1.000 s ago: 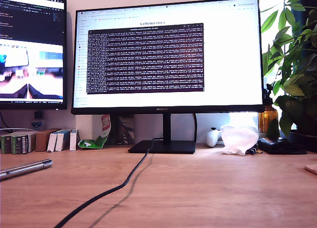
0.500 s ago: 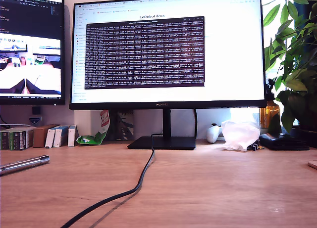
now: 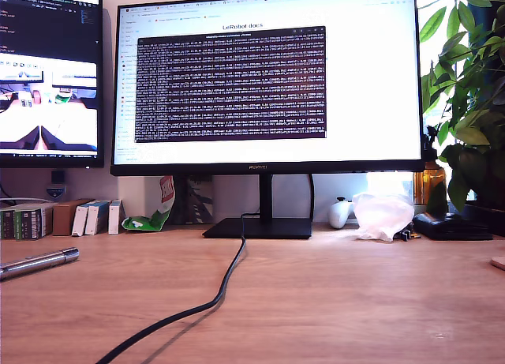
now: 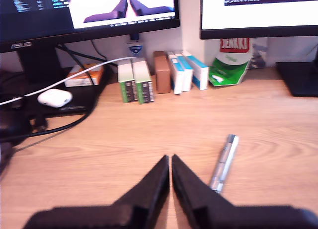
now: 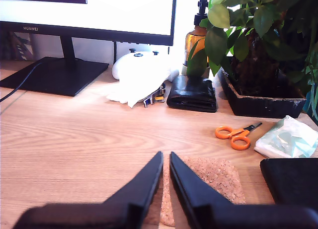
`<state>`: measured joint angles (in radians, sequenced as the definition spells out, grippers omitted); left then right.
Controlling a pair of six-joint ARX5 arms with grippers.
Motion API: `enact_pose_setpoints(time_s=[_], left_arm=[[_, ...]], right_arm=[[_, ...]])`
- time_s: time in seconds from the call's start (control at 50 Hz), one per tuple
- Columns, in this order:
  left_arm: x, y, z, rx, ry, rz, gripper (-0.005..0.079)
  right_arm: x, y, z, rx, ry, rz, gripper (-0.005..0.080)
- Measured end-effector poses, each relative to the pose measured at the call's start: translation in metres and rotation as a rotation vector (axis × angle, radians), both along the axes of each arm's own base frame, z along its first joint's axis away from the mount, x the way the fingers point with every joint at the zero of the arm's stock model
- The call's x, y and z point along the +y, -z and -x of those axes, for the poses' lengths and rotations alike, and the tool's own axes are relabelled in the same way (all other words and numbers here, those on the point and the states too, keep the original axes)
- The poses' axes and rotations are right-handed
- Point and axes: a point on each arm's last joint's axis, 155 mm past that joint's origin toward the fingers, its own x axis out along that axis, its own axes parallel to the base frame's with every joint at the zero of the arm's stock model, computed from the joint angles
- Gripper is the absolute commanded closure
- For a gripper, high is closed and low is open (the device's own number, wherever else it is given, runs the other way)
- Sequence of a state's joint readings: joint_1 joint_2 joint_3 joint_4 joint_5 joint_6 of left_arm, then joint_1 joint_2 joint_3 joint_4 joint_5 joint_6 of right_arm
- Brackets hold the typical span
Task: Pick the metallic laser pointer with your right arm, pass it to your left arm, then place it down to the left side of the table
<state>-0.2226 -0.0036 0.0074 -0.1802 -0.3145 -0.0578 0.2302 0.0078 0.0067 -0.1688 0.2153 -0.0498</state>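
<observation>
The laser pointer (image 4: 224,162) lies flat on the counter (image 4: 124,139), just beside my first gripper (image 4: 171,162), whose jaws are nearly closed and empty. My second gripper (image 5: 166,159) (over a cork mat (image 5: 213,174)) is likewise closed and empty. A good pick would open wide and straddle the barrel crosswise.
</observation>
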Motion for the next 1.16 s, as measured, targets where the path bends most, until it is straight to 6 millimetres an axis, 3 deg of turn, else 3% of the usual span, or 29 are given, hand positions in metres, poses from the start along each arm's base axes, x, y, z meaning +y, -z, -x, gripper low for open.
enact_pose_setpoints(time_s=[0.22, 0.36, 1.16], left_arm=[[0.037, 0.0, 0.003, 0.0, -0.153, 0.0, 0.0764], [0.047, 0.0, 0.005, 0.0, -0.192, 0.0, 0.0764], [0.047, 0.0, 0.005, 0.0, -0.191, 0.0, 0.0764]], right_arm=[[-0.04, 0.0, 0.0, 0.0, 0.161, 0.001, 0.0763], [-0.056, 0.0, 0.002, 0.0, 0.227, 0.0, 0.0763], [-0.057, 0.0, 0.002, 0.0, 0.23, 0.001, 0.0763]])
